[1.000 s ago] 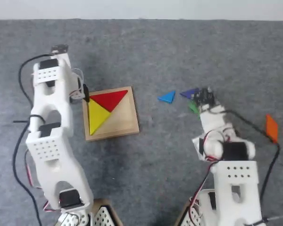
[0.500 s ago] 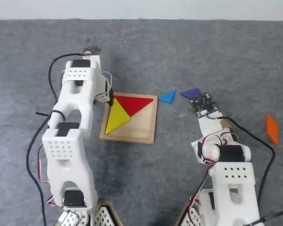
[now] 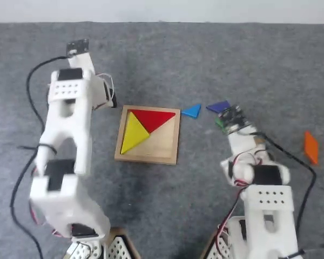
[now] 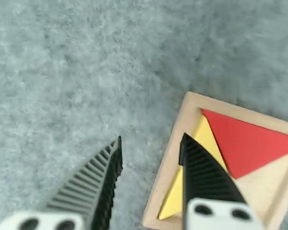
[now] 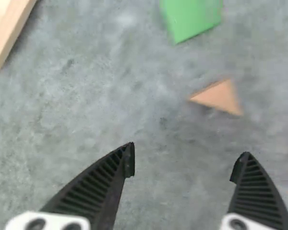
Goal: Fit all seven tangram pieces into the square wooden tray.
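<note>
Tray (image 3: pixel 163 147), square and wooden, lies on grey carpet (image 3: pixel 216 59) near the middle of the high view, turned a little off square. Two pieces are seated in it. The red triangle (image 3: pixel 151 118) fills the 12 o'clock part and the yellow triangle (image 3: pixel 133 135) the 9 o'clock part, and the two meet along one slanted edge. Bare wood shows from 3 to 6 o'clock.

Loose pieces lie flat on the carpet; bearings are taken from the tray's centre in the high view.
- blue triangle (image 3: pixel 191 111): 2 o'clock, just beside the tray's corner; touching or not, cannot tell.
- purple piece (image 3: pixel 219 106): same bearing, further out.
- green piece (image 3: pixel 220 123): 3 o'clock, partly hidden under the right arm's wrist.
- orange piece (image 3: pixel 310 147): 3 o'clock, well apart, near the frame edge.
- tan triangle (image 5: pixel 217 98): small, seen in the right wrist view near the green piece, not touching it.

Left gripper (image 4: pixel 151 142): released, fingers spread, nothing held. It sits at 10 o'clock of the tray. In its wrist view one finger is over carpet and the other overlaps the rim and the yellow triangle. Contact with the tray: cannot tell.

Right gripper (image 5: pixel 186 154): released, fingers wide apart, carpet between them. The green piece and tan triangle lie beyond its fingertips, untouched.
</note>
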`<action>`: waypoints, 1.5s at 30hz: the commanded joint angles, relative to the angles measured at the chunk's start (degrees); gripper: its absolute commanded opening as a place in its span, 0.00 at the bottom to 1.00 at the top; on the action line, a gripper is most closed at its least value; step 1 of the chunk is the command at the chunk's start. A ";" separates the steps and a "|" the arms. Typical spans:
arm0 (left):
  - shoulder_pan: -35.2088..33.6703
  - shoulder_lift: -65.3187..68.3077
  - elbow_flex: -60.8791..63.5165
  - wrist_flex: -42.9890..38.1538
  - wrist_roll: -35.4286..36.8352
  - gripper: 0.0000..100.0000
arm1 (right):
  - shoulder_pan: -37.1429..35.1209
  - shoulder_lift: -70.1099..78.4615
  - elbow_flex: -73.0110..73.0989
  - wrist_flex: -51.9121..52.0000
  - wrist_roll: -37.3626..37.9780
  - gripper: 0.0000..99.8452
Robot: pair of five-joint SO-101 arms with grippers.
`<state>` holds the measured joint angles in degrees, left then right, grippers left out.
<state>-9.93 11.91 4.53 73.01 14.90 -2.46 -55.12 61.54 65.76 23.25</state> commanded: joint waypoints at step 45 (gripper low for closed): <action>10.73 -23.56 37.32 -31.47 -3.16 0.19 | 23.78 58.15 -24.18 -23.16 18.90 0.33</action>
<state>0.53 -11.30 42.59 41.80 12.44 24.70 3.25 36.66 44.04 42.95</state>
